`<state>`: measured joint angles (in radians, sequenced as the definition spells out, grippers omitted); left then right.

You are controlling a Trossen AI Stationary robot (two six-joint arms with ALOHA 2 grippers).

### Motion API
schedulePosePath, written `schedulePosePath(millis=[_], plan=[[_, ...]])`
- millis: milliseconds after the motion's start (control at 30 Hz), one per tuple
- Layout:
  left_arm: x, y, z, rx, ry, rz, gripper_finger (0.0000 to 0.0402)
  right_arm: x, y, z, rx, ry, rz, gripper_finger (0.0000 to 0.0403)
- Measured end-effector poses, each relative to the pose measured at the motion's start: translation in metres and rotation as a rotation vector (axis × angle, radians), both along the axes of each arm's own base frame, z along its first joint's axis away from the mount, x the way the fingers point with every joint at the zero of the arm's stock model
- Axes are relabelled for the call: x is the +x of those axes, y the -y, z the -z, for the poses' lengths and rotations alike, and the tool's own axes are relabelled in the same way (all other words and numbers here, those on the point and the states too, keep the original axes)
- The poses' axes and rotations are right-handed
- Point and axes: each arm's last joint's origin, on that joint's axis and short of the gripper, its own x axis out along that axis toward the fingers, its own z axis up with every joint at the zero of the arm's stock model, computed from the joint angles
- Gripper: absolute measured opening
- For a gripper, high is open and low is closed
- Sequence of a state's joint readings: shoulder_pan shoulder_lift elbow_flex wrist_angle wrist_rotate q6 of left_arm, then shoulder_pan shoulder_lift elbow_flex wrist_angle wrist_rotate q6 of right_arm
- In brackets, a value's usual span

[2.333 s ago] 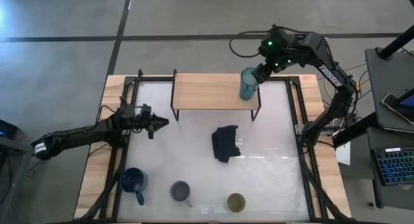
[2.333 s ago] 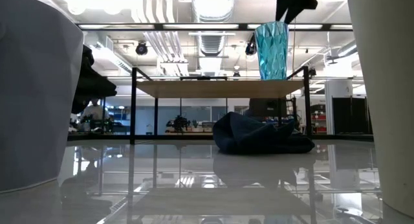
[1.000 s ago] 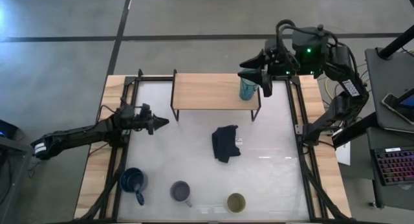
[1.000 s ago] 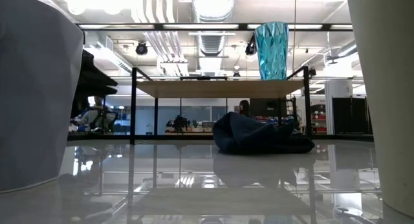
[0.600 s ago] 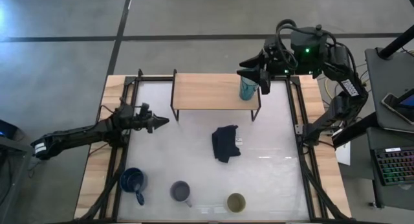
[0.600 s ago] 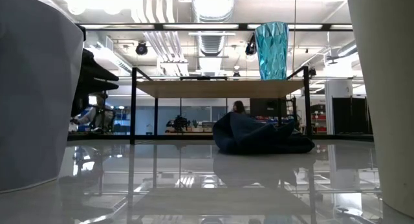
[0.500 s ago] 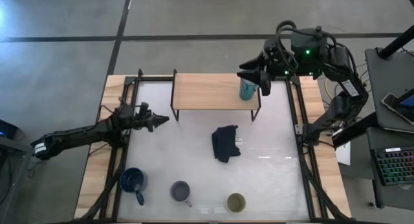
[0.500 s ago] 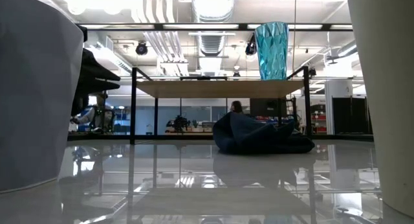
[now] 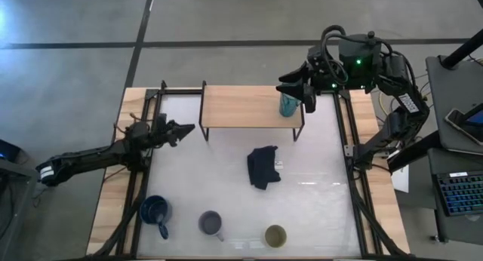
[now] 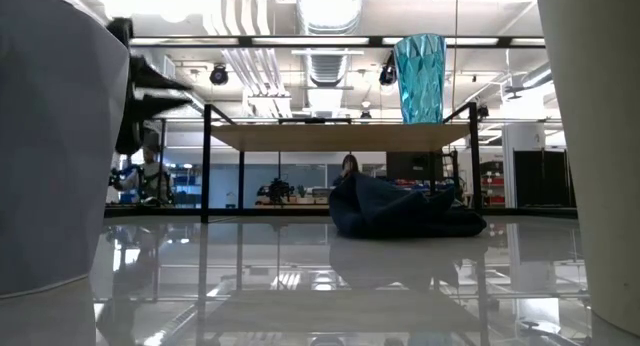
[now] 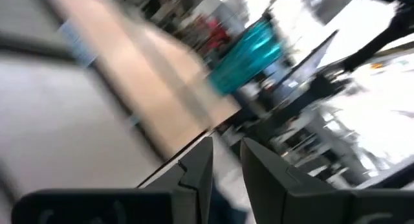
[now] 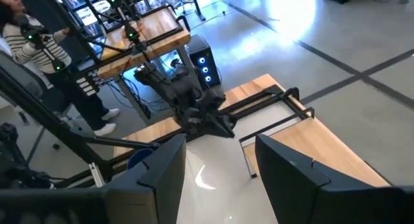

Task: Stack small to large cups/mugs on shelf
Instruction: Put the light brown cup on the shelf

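From the high view, the teal mug (image 9: 287, 102) stands upright on the shelf (image 9: 241, 106) at its right end, with the right end effector (image 9: 296, 87) spread open and empty well above it, while the dark blue mug (image 9: 155, 211), grey-lavender mug (image 9: 210, 223) and beige cup (image 9: 275, 235) sit in a row along the tabletop (image 9: 219, 170) near edge. The left end effector (image 9: 183, 130) hangs left of the shelf, holding nothing.

In the low view the teal mug (image 10: 419, 78) looks faceted and translucent, so probably hard, slick and breakable. The wrist views add little, but the mugs look stiff and light enough to pinch at the rim wall rather than the handle.

The white table (image 9: 219, 178) carries the shelf (image 9: 241, 106), a dark cloth (image 9: 263, 167) and three mugs; the teal mug (image 9: 287, 102) stands on the shelf.
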<state>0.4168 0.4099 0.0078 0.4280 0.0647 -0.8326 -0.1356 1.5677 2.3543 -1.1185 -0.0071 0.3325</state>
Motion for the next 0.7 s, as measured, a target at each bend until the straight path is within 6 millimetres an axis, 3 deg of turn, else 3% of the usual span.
schedulePosePath(millis=[167,500,700], plan=[[0.000,0.002,-0.012,-0.039,0.148,0.070,0.0067,0.000,0.000,0.000,0.001,-0.004,0.000,0.0179],[0.000,0.003,-0.013,-0.063,0.161,0.106,0.0067,0.000,0.000,0.001,0.013,-0.007,0.004,0.0179],[0.000,0.007,-0.027,-0.019,0.230,0.194,0.0067,0.000,-0.001,0.001,0.023,-0.005,-0.036,0.0178]])
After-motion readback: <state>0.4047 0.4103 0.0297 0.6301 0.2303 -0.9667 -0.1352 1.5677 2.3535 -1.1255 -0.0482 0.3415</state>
